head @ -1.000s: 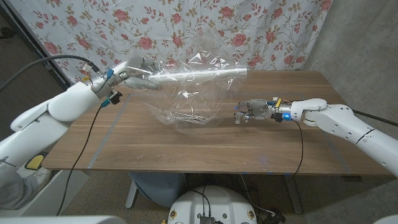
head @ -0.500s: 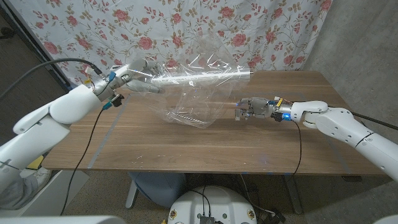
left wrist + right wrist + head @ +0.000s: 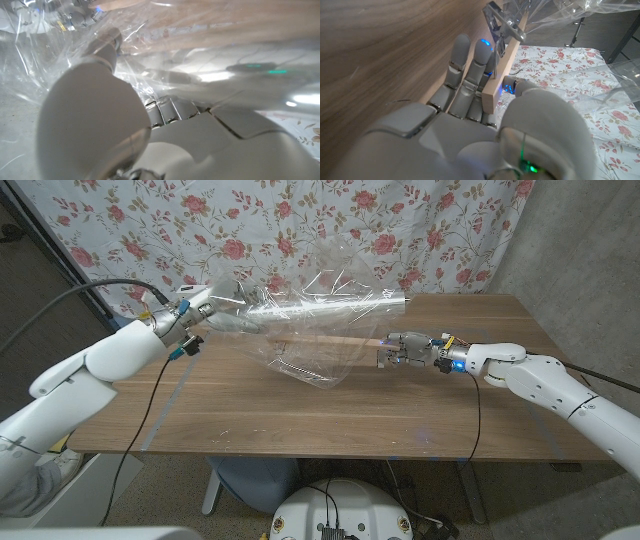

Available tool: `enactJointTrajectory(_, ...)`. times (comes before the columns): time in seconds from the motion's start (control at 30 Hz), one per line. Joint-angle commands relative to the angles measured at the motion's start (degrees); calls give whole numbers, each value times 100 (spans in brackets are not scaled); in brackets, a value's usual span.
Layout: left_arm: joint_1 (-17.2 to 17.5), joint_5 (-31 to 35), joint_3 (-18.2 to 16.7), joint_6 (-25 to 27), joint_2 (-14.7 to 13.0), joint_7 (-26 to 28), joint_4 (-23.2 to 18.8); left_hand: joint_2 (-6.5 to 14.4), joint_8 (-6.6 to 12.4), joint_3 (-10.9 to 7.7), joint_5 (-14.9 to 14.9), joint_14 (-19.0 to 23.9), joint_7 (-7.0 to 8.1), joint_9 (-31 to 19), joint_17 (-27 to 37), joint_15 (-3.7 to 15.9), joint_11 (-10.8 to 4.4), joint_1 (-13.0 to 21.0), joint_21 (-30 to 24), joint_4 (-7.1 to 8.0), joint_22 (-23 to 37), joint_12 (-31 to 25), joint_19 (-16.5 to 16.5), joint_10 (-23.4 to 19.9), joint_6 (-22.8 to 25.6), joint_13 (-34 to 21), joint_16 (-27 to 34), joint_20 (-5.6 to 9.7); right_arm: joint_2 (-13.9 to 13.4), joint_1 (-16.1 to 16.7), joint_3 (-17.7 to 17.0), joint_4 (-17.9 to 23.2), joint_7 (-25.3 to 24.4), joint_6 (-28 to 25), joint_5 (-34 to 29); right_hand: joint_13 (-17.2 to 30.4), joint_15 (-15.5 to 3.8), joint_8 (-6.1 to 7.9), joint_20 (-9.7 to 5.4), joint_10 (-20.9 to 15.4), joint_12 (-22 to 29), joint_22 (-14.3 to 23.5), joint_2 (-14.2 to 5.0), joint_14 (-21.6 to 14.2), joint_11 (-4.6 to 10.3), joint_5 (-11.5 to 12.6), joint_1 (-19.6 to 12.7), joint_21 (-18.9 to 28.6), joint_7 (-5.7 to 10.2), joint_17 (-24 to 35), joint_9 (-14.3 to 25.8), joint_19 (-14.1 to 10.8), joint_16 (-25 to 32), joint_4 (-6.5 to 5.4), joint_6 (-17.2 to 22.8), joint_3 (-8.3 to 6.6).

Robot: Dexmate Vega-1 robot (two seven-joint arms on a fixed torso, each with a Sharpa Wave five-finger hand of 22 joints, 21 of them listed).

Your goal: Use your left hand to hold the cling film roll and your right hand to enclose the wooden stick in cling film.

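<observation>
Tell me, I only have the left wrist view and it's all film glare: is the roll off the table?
Observer: Yes. In the head view the left hand holds the cling film roll up above the wooden table, roughly level.
Operator: Where does the film go?
Observer: A loose sheet of cling film hangs from the roll down to the stick.
Operator: And the stick?
Observer: The right hand grips one end of the wooden stick; the right wrist view shows fingers on one side and film bunched at the stick's far end.
</observation>
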State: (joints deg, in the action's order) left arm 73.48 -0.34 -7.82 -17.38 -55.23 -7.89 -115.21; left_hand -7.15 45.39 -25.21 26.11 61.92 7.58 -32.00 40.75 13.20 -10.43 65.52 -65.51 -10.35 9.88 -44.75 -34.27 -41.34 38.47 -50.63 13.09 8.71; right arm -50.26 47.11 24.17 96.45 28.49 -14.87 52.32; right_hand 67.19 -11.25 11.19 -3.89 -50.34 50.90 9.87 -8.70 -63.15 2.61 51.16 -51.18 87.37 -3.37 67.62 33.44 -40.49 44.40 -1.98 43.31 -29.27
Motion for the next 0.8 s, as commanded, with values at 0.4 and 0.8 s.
enactJointTrajectory(0.4,41,-18,36,-92,-44,71,64,748,642,-165,38,69,141,-371,19,3,-33,577,-53,144,2,-22,26,-48,132,-9,-3,-6,54,-83,13,-1,-35,-25,0,61,-132,43,-320,-328,10,13,-150,-20,290,-12,19,-27,389,35,11,-39,-2,975,428,-1817)
enactJointTrajectory(0.8,119,3,-33,-108,-51,51,28,754,639,-169,40,76,117,-358,32,1,-20,571,-62,147,2,-25,34,-33,132,-30,1,-5,84,-111,47,-19,-41,-34,-28,99,-131,42,-319,-328,6,9,-146,-46,278,-13,20,-49,394,64,11,-42,5,973,430,-1819)
